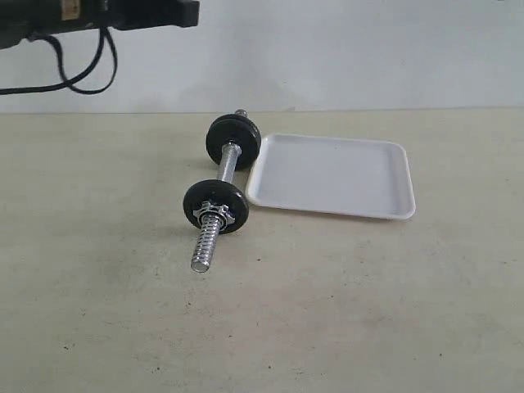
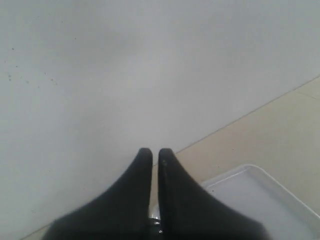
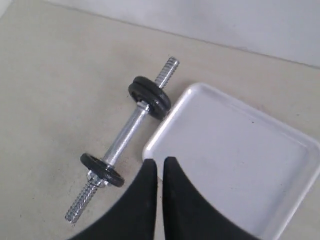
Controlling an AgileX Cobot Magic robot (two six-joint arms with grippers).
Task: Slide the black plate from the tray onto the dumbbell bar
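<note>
The dumbbell bar (image 1: 227, 168) lies on the table just left of the white tray (image 1: 344, 176), one threaded end toward the front. A black plate (image 1: 215, 206) sits on its near end behind a chrome nut. A thicker black disc stack (image 1: 233, 141) sits on the far end. I cannot tell which disc is the task's black plate. The tray's floor is bare. My left gripper (image 2: 151, 152) is shut on nothing, raised above the tray (image 2: 260, 200) corner. My right gripper (image 3: 160, 162) is also shut and empty, hovering above the tray (image 3: 235, 160) edge beside the bar (image 3: 125, 137).
Part of a black arm with a looping cable (image 1: 90, 49) shows at the top left of the exterior view. A pale wall stands behind the beige table (image 1: 327, 311).
</note>
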